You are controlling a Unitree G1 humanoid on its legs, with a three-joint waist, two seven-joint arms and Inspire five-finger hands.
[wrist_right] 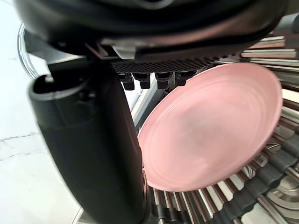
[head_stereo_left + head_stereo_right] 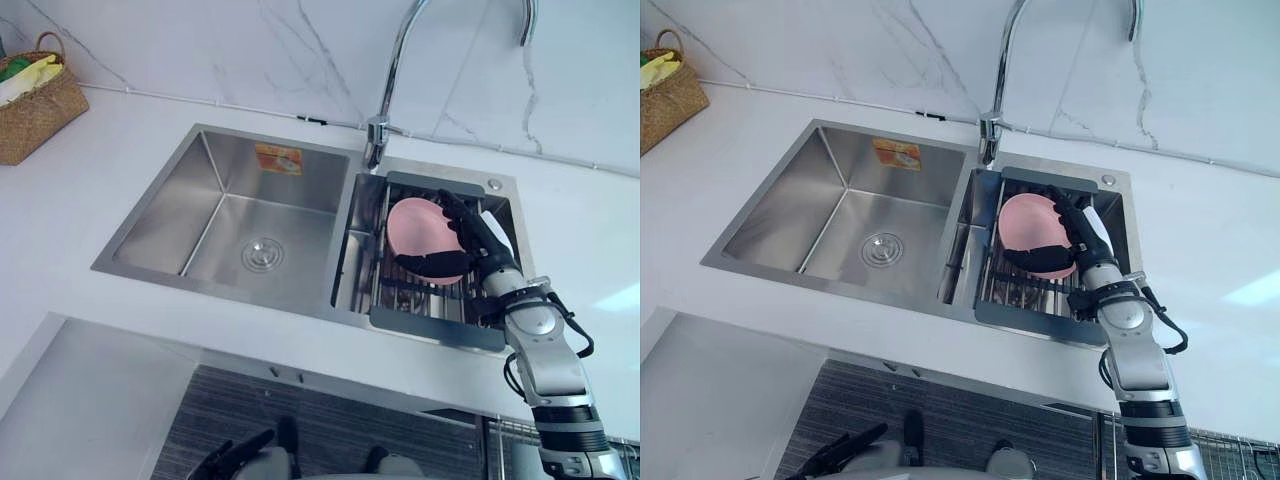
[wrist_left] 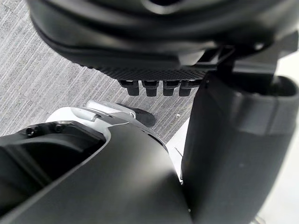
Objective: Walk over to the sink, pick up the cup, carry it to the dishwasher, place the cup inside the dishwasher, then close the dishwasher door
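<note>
Now right hand (image 2: 482,243) is open beside the pink bowl (image 2: 418,232) — in the sink's rack (image 2: 436,331).

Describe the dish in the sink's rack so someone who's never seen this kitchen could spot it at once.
Start at the double steel sink in the white counter. Its smaller basin, on the robot's right, holds a dark-framed rack; tilted in it is a pink bowl with the right hand open beside it. It is the only pink thing among steel and grey.
</note>
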